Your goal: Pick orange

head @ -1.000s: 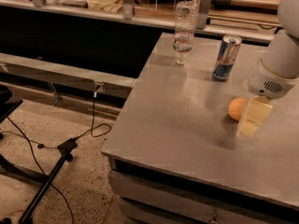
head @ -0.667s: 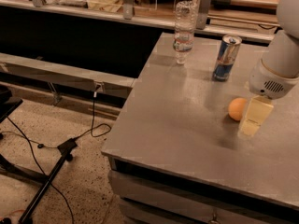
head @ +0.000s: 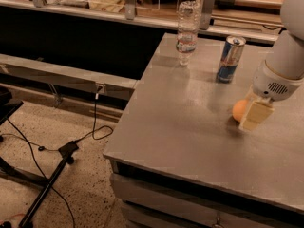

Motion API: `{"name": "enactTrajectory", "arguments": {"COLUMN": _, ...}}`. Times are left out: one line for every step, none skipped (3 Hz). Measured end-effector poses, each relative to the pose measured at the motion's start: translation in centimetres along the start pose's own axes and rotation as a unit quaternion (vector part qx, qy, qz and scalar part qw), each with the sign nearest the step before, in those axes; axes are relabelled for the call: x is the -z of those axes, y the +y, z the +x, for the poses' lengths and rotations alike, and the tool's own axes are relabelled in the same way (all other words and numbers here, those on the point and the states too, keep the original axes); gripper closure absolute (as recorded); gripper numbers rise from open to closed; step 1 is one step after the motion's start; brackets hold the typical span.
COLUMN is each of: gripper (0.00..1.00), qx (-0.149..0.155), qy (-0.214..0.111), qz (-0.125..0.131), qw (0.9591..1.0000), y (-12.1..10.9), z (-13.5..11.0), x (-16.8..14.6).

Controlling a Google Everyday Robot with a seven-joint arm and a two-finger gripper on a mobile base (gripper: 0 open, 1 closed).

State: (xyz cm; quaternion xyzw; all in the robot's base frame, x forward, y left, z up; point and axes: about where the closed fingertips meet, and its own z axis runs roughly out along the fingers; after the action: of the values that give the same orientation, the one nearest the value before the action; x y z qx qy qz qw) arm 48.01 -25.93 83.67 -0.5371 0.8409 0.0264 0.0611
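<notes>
**One raised camera, looking down and forward across the desk (head: 185, 127).**

The single view stands above the desk's near side and tilts downward, close enough that the desk fills the right half and runs off the right and bottom edges. The desk's near left corner lies low in the frame. The water bottle (head: 187, 25) and the drink can (head: 230, 58) stand farther back, with a long counter (head: 95, 13) behind them along the top. Speckled floor (head: 52, 127) takes the left side. The arm comes in from the right edge, and its tool (head: 256, 115) hangs mid-right, just beside the orange (head: 239, 110).
</notes>
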Motion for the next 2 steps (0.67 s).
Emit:
{"name": "enactTrajectory", "arguments": {"gripper": 0.63, "qx": 0.000, "qy": -0.001, "qz": 0.002, "qw": 1.0000, "y": -0.01, "z": -0.05, "x": 0.01}}
{"name": "enactTrajectory", "arguments": {"gripper": 0.87, "qx": 0.001, "qy": -0.001, "qz": 0.003, "qw": 1.0000, "y": -0.02, "z": -0.09, "x": 0.02}}
